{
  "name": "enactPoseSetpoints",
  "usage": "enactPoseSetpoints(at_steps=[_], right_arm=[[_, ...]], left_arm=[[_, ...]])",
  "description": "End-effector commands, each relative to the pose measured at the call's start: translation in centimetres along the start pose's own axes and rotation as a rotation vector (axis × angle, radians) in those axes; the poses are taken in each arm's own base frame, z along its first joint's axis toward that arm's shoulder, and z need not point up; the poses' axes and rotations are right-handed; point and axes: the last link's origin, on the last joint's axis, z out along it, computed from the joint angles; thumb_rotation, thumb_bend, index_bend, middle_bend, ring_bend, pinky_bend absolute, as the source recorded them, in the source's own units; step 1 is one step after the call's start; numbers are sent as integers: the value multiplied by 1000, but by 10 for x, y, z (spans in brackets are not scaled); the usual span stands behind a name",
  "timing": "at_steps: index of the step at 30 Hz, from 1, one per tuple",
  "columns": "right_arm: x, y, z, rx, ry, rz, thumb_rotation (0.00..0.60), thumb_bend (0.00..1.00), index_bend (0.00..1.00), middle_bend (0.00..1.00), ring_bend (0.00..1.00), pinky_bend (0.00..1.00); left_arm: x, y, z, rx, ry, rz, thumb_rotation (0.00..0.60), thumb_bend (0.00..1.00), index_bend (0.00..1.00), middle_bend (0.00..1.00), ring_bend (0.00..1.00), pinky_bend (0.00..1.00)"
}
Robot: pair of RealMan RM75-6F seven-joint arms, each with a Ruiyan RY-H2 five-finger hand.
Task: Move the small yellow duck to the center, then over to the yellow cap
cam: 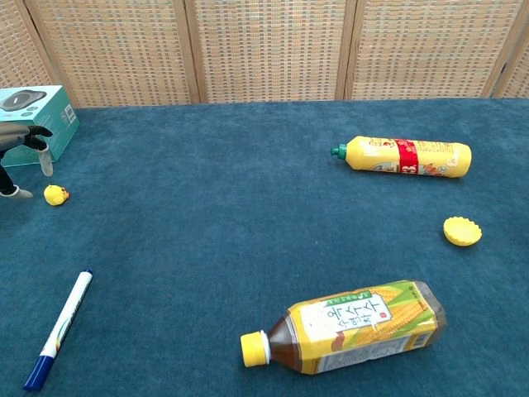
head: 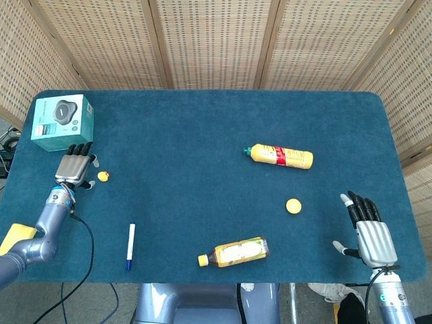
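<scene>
The small yellow duck [head: 103, 177] [cam: 55, 195] sits on the blue table near its left edge. My left hand [head: 75, 167] [cam: 23, 153] hovers just left of the duck, fingers spread, holding nothing and not touching it. The yellow cap [head: 293, 206] [cam: 462, 231] lies on the right side of the table. My right hand [head: 370, 229] is open at the table's front right corner, well right of the cap; the chest view does not show it.
A teal box [head: 62, 121] [cam: 33, 122] stands behind my left hand. A yellow sauce bottle [head: 279, 156] [cam: 403, 156] lies beyond the cap. A corn tea bottle [head: 233, 252] [cam: 351, 327] lies at the front centre, a blue-capped marker [head: 129, 246] [cam: 58, 328] at the front left.
</scene>
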Motion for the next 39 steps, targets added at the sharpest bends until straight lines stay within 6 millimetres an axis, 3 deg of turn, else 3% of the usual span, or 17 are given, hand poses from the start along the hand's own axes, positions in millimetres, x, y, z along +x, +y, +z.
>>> enactPoseSetpoints(at_steps=[1, 23, 39], right_arm=[[0, 0, 0, -1, -1, 2, 600, 83, 33, 0, 0, 0], [5, 2, -1, -2, 4, 25, 600, 83, 38, 0, 0, 0], [8, 0, -3, 8, 10, 35, 600, 84, 44, 0, 0, 0]], left_arm=[[-2, 3, 3, 1, -3, 0, 600, 258, 387, 0, 0, 0], [-17, 18, 5, -12, -29, 41, 600, 265, 401, 0, 0, 0], [-14, 24, 4, -11, -23, 52, 600, 277, 436, 0, 0, 0]])
